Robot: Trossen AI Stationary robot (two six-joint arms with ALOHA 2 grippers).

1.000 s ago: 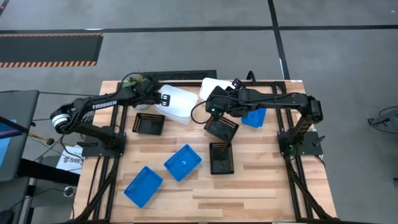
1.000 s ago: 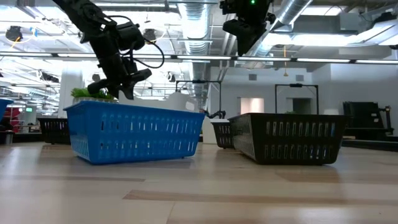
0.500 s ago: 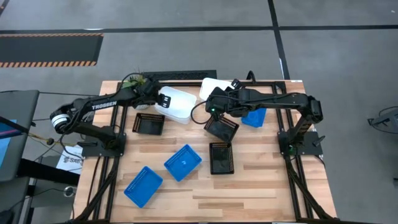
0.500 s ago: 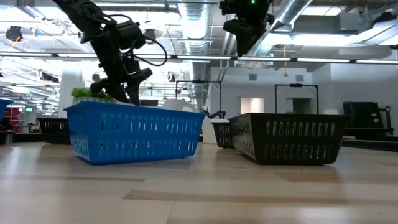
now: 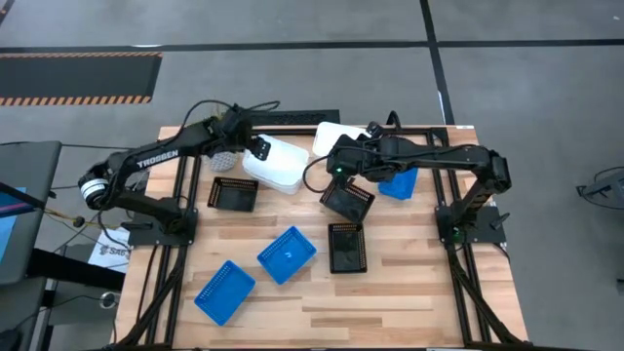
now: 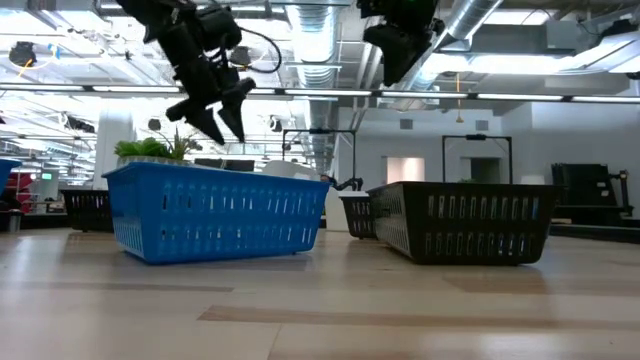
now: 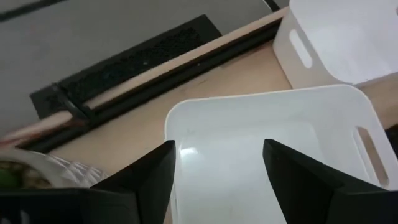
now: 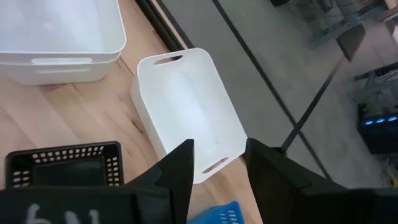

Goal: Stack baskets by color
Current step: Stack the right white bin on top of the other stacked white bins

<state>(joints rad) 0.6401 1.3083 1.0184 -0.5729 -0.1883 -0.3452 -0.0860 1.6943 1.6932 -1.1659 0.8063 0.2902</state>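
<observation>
My left gripper (image 5: 257,146) hangs open above the far-left part of a white basket (image 7: 249,124), touching nothing; in the low view it (image 6: 222,112) hangs high with its fingers spread. That basket sits nested in a second white one (image 8: 56,31). A third white basket (image 5: 336,136) stands alone at the far edge. My right gripper (image 8: 217,146) hangs open and empty in mid-air (image 5: 339,156) above the table, near a black basket (image 5: 348,200). Two more black baskets (image 5: 234,193) (image 5: 347,246) and three blue ones (image 5: 287,254) (image 5: 223,291) (image 5: 398,182) lie on the table.
A potted green plant (image 6: 150,150) stands at the far left corner, partly under my left arm. A dark frame rail (image 7: 186,68) runs along the far edge. Bare wood lies along the near right part of the table (image 5: 419,302).
My left gripper has opened, let go of the white basket's rim, risen and rolled a little. The white basket stays nested on the one below. My right arm has kept still.
</observation>
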